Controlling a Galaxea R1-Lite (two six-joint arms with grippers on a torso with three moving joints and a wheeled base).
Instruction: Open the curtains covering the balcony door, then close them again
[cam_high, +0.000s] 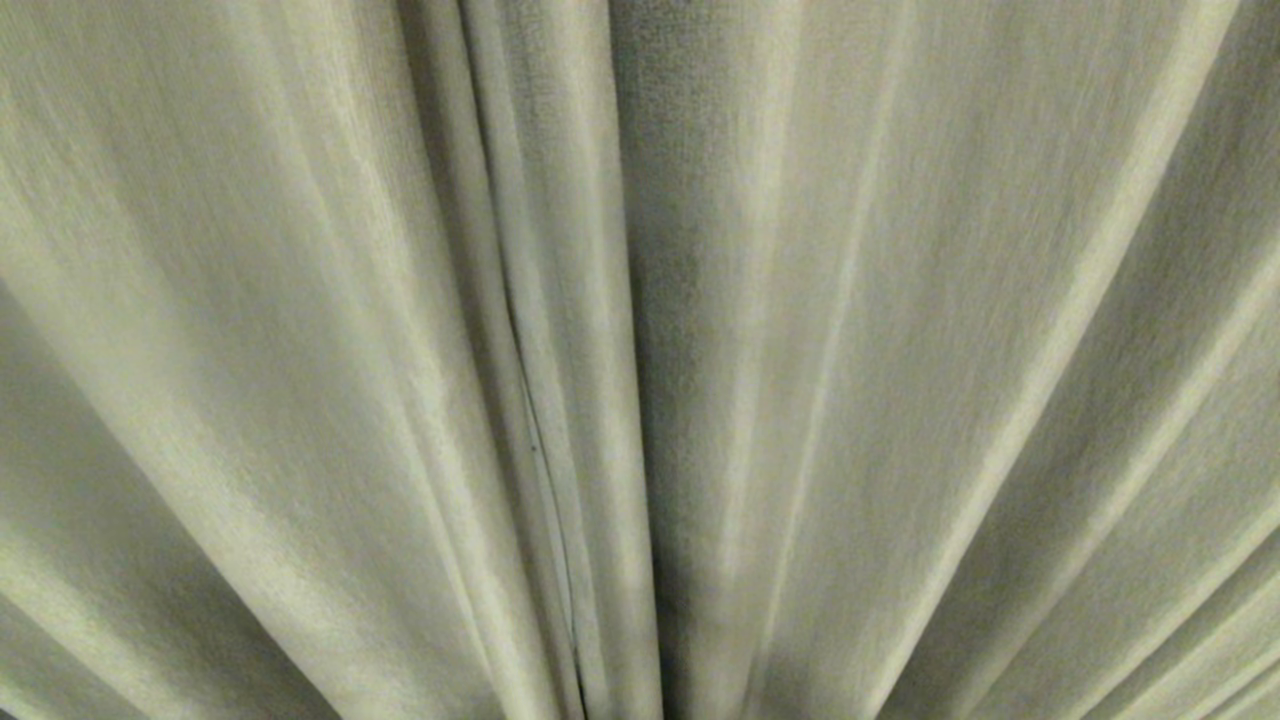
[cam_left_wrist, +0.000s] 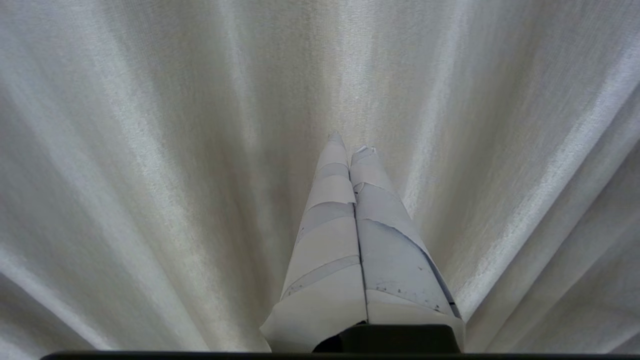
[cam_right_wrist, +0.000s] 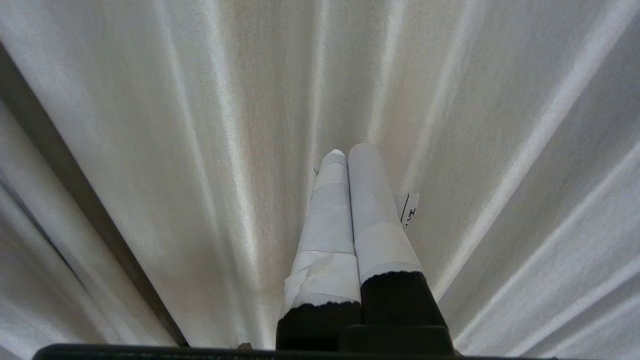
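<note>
The cream curtains (cam_high: 900, 350) fill the whole head view in long vertical pleats, drawn shut. The hemmed edges of the two panels meet at a thin dark seam (cam_high: 530, 440) left of centre. The balcony door is hidden behind them. Neither arm shows in the head view. In the left wrist view my left gripper (cam_left_wrist: 350, 145) is shut, its white-taped fingers pressed together with nothing between them, pointing at the curtains (cam_left_wrist: 150, 150) just ahead. My right gripper (cam_right_wrist: 348, 150) is likewise shut and empty, facing the curtains (cam_right_wrist: 500, 125).
A dark narrow strip (cam_right_wrist: 80, 185) runs slantwise between folds in the right wrist view; I cannot tell what it is. A small paper label (cam_right_wrist: 410, 210) sticks out beside the right gripper's finger. Fabric covers everything ahead.
</note>
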